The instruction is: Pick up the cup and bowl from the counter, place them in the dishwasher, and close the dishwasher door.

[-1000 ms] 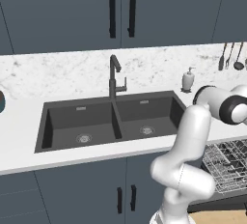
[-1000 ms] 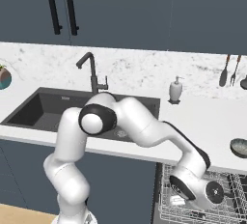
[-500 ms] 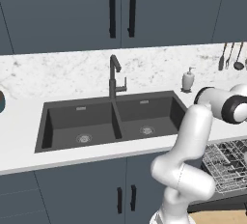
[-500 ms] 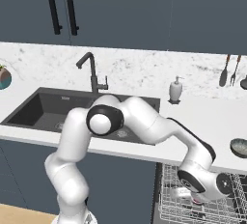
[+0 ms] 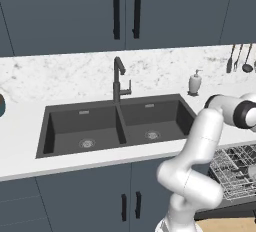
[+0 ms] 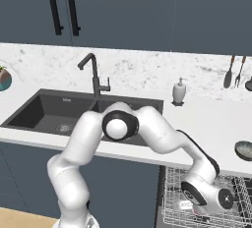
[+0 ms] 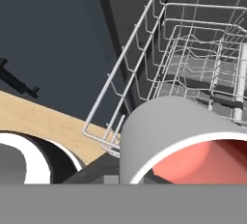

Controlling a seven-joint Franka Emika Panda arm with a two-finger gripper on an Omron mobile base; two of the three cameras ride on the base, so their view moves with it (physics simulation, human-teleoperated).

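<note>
Gripper: we see the gripper (image 6: 194, 207) low in the dishwasher rack, closed on the cup; its tips are hidden behind the cup in the hand view.
Cup: the cup (image 7: 181, 138) is grey outside and red inside, lying close against the hand camera with its open mouth toward the bottom right of that view. In the right base view we can make out only a small pale shape at the hand, too small to read.
Rack: the wire rack (image 6: 172, 192) is pulled out below the desk's front edge, at the desk's right end. In the hand view we see its wires (image 7: 144, 49) just beyond the cup.
Dishwasher: the dishwasher (image 5: 235, 173) stands open under the desk, right of the sink; we see its rack out in the left base view. We cannot make out the door itself.
Bowl: the bowl (image 6: 244, 150) is dark and sits on the desk near its front right corner, well apart from the gripper.
Sink: the double sink (image 5: 117, 126) is set in the middle of the desk, with a black tap (image 5: 118, 78) at its back edge.
Soap: a white soap bottle (image 6: 179, 92) stands upright near the desk's back edge, right of the sink.
Utensils: we see utensils (image 6: 235, 72) hanging on the wall at the desk's back right.
Arm: our arm (image 6: 147, 133) bends over the desk's front edge and down to the rack.
</note>
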